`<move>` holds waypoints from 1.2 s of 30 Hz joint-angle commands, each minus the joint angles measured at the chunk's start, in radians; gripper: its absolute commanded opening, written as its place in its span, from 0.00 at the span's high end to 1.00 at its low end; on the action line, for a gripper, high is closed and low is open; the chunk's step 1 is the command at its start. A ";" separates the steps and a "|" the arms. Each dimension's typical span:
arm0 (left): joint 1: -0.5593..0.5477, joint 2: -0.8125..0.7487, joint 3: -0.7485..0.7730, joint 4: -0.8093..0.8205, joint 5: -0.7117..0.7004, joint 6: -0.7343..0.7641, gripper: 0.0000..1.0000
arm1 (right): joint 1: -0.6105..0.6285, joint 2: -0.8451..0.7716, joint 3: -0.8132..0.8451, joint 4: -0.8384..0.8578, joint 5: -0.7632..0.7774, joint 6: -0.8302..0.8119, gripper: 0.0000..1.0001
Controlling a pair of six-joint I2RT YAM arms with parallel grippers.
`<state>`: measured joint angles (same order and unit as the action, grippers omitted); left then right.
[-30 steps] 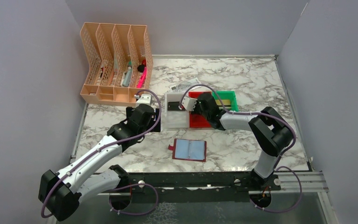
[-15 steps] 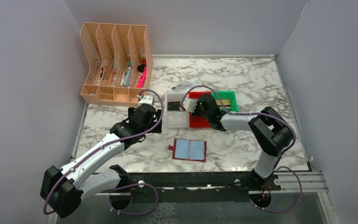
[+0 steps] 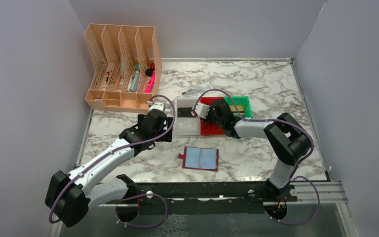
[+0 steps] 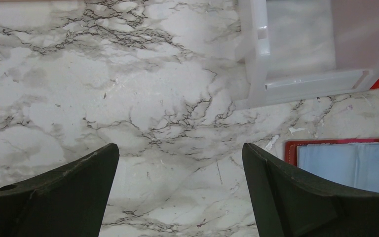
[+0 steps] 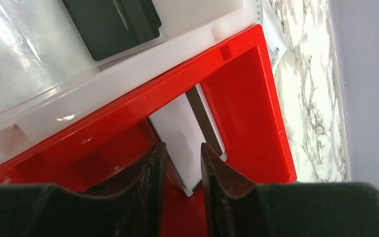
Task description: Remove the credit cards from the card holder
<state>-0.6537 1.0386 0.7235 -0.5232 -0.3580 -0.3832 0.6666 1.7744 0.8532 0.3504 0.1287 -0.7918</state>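
Note:
The card holder [image 3: 200, 158] lies open on the marble, maroon with bluish sleeves; its corner shows in the left wrist view [image 4: 348, 165]. A pale credit card [image 5: 181, 129] leans inside the red bin [image 5: 128, 106], its face showing past my right gripper [image 5: 183, 158], whose fingers stand slightly apart and off it. A black card [image 5: 109, 23] rests in the white bin [image 5: 44, 113]. My left gripper [image 4: 180, 168] hangs wide open over bare marble, left of the holder. From above, the right gripper [image 3: 201, 112] is over the red bin [image 3: 210, 127] and the left gripper [image 3: 167, 132] sits beside the white bin [image 3: 186, 127].
A green bin [image 3: 246, 101] holding a gold-striped card sits right of the red one. A peach desk organizer [image 3: 123, 69] stands at the back left. A white printed tag [image 3: 192, 92] lies behind the bins. Grey walls close in on three sides.
My right gripper's jaws have parted over the red bin, leaving the pale card in it. The left arm has shifted slightly towards the white bin, still wide open.

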 commanded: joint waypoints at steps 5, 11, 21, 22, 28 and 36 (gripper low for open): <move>0.008 0.019 0.019 -0.012 0.038 0.014 0.01 | -0.012 -0.028 -0.010 0.005 -0.023 0.052 0.62; 0.008 0.016 0.019 -0.015 0.033 0.014 0.01 | -0.016 -0.013 0.005 0.038 0.070 0.074 0.62; 0.009 -0.010 0.021 -0.017 0.008 0.014 0.01 | -0.017 -0.326 -0.086 0.070 -0.047 0.518 0.59; 0.009 -0.017 0.021 -0.017 0.002 0.013 0.01 | -0.018 -0.371 -0.103 0.054 -0.050 0.603 0.53; 0.010 -0.077 0.016 -0.011 -0.012 0.000 0.01 | -0.018 -0.545 -0.115 -0.318 -0.081 1.066 0.32; 0.010 -0.116 -0.008 0.054 0.146 0.031 0.02 | -0.016 -0.669 -0.231 -0.479 -0.338 1.443 0.42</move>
<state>-0.6487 0.9394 0.7235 -0.5163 -0.3161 -0.3756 0.6506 1.1622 0.6994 -0.0010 -0.0490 0.3775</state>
